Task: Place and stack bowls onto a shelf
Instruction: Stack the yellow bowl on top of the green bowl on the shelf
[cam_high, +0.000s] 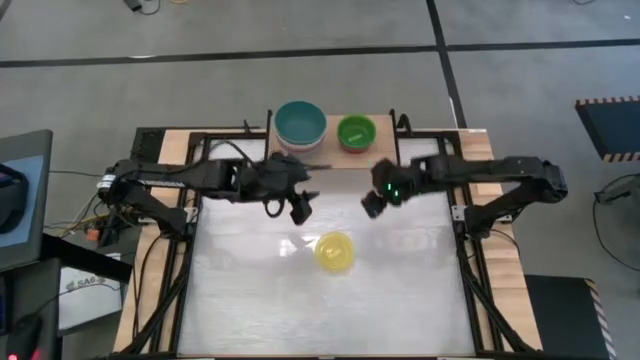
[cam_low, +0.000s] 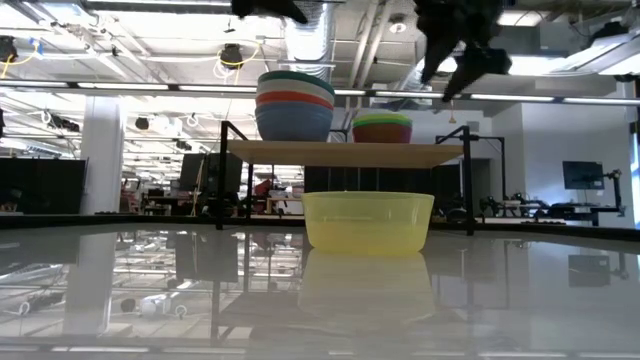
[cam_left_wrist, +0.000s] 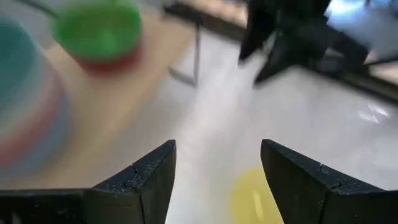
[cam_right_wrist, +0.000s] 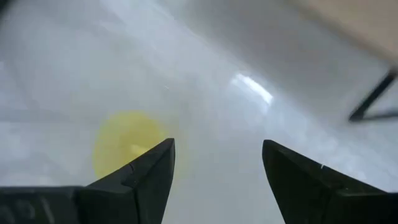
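Observation:
A yellow bowl (cam_high: 334, 251) sits upright on the white table, seen also in the low view (cam_low: 368, 221) and both wrist views (cam_left_wrist: 256, 196) (cam_right_wrist: 127, 146). On the shelf (cam_high: 384, 150) at the far edge stand two stacks: larger bowls with a teal one on top (cam_high: 300, 124) (cam_low: 295, 105), and smaller bowls with a lime green one on top (cam_high: 356, 132) (cam_low: 382, 126). My left gripper (cam_high: 301, 208) hovers open, above and left of the yellow bowl. My right gripper (cam_high: 372, 205) hovers open, above and right of it. Neither touches anything.
The shelf's black legs (cam_low: 226, 175) stand on the table's far part. Black frame rails (cam_high: 190, 270) run along the table's left and right sides. Open white surface lies between the yellow bowl and the near edge.

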